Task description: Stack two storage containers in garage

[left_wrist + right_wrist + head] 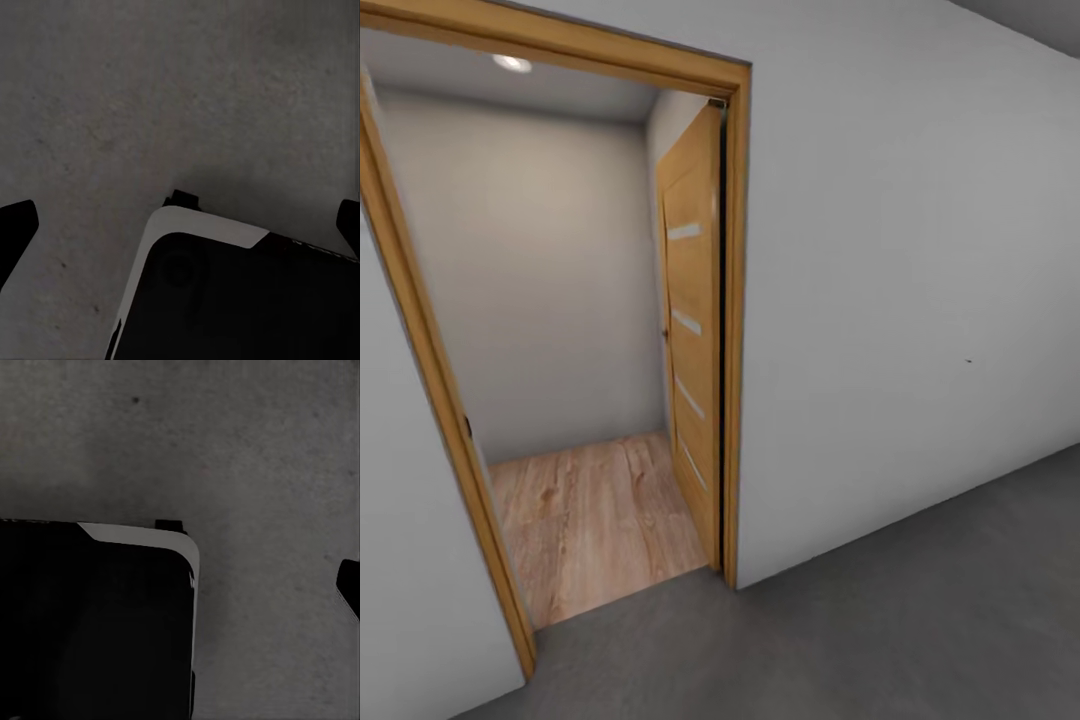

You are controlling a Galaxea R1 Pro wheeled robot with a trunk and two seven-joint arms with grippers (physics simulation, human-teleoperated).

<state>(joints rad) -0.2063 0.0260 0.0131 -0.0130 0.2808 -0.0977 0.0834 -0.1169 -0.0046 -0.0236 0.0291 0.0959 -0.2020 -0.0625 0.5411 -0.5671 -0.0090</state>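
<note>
Left gripper (180, 225) spread, empty above grey floor (180, 90); right gripper's state unclear; robot faces open doorway (590, 400), likely in transit.

- The floor (920, 620) is dark grey, rough and matt, like concrete.
- Light wood planks (595, 520) show grain.
- The door (692, 330) and door frame (735, 320) are smooth wood.
- Walls (900, 280) are plain matt grey.

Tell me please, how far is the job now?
Nothing looks done yet. The robot stands on the dark grey floor facing an open wooden door, with wood planks beyond. Both wrist views show bare floor and the robot's base. Fetching and stacking both containers remains.
</note>
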